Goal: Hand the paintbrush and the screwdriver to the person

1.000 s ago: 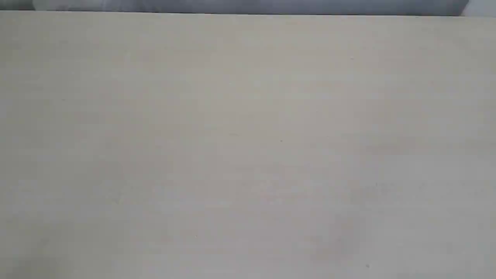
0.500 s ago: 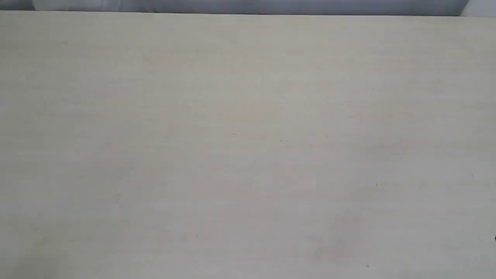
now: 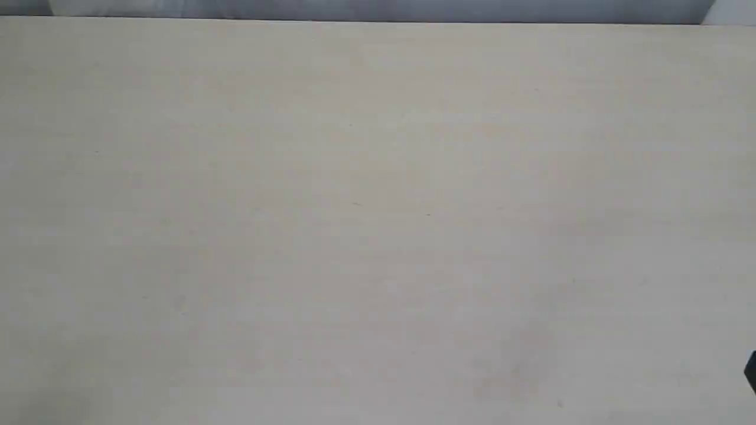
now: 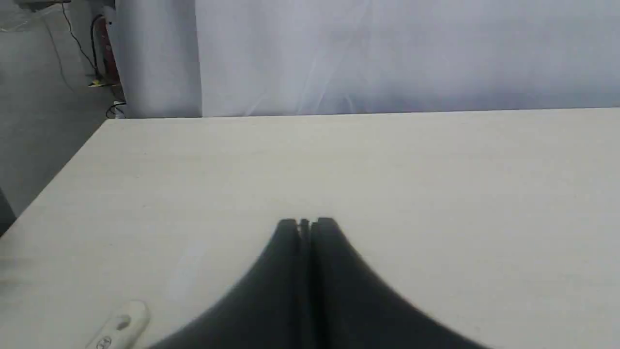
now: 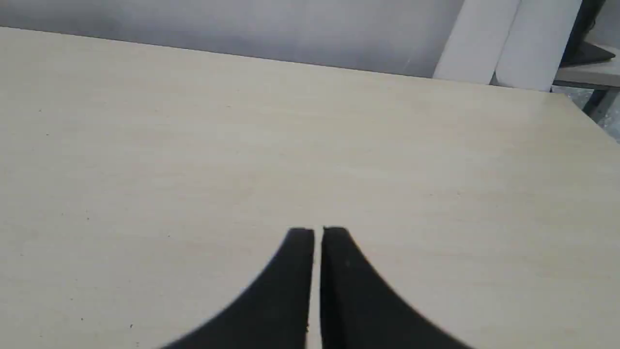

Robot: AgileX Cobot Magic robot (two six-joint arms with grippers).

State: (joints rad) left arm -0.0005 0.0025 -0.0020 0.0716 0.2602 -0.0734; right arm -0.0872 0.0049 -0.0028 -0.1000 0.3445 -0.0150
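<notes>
The screwdriver and the person are out of view in every frame. In the left wrist view my left gripper (image 4: 306,223) hangs over the pale table (image 4: 436,169), its black fingers pressed together with nothing between them. The right wrist view shows my right gripper (image 5: 317,231) above the same table (image 5: 193,145), shut with only a hairline slit between the fingers and nothing held. In the exterior view only a small black piece of the right arm (image 3: 751,370) pokes in at the right edge. The left arm does not show there.
A white handle with a logo (image 4: 120,325), likely the paintbrush's, lies on the table beside the left gripper. Grey curtain (image 4: 387,53) hangs behind the table's far edge. Floor and cables (image 4: 72,53) lie past the table's corner in the left wrist view.
A black piece of the right arm has crept into the exterior view at the lower right edge. The tabletop looks the same.
</notes>
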